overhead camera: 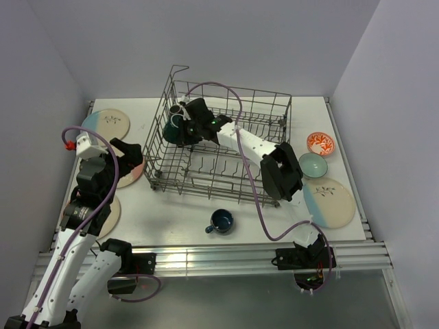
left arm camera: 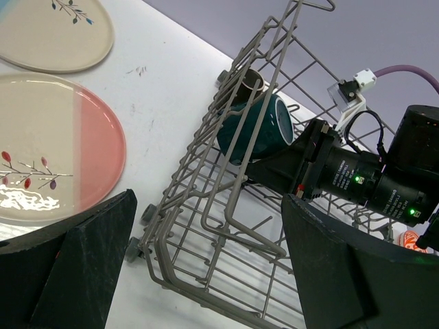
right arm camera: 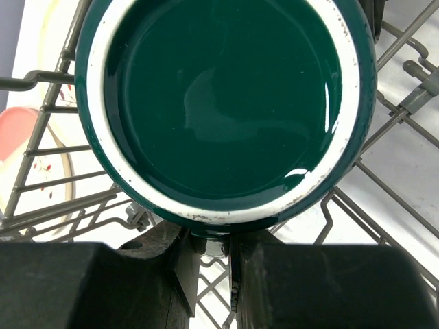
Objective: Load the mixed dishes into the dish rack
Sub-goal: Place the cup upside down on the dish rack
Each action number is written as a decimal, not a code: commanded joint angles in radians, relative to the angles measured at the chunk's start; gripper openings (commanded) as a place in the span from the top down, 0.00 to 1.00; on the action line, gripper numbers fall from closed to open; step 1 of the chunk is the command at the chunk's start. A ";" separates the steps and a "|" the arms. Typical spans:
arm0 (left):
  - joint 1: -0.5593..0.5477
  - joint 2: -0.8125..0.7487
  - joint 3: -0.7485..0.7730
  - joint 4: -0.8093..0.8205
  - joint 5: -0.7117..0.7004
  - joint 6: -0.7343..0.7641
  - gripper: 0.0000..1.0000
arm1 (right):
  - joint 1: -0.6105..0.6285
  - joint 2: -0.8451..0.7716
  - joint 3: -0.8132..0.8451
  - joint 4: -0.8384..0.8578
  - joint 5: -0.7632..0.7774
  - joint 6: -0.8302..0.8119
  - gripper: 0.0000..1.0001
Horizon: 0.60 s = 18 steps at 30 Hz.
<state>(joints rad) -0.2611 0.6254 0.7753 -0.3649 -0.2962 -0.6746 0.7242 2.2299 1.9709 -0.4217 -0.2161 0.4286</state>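
The grey wire dish rack [overhead camera: 226, 175] stands mid-table. My right gripper [overhead camera: 181, 127] reaches into its far-left corner, shut on the handle of a teal mug [overhead camera: 171, 129] held on its side. In the right wrist view the mug's base [right arm camera: 223, 103] fills the frame above the closed gripper [right arm camera: 215, 241]. A brown mug [left arm camera: 247, 85] sits behind the teal mug [left arm camera: 257, 130] in that corner. My left gripper [overhead camera: 127, 155] hangs open and empty over a pink-and-cream plate [left arm camera: 48, 147], left of the rack [left arm camera: 230, 205]. A dark mug [overhead camera: 221, 221] stands in front of the rack.
A blue-and-cream plate [overhead camera: 107, 123] lies far left, another plate [overhead camera: 108, 214] under my left arm, a third [overhead camera: 330, 201] at the right. An orange-red bowl [overhead camera: 320, 143] and a pale green bowl [overhead camera: 313, 165] sit right of the rack. Walls close three sides.
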 commanded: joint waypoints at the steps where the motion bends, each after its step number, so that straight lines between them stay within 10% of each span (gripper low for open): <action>1: 0.006 -0.010 -0.001 0.024 0.000 -0.011 0.07 | 0.021 -0.009 0.052 0.072 0.026 -0.025 1.00; 18: 0.006 -0.058 -0.019 0.004 -0.006 -0.031 0.07 | 0.047 -0.021 0.020 0.052 0.081 -0.113 1.00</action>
<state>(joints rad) -0.2607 0.5835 0.7570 -0.3687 -0.2966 -0.6971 0.7532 2.2299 1.9709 -0.4446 -0.1574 0.3531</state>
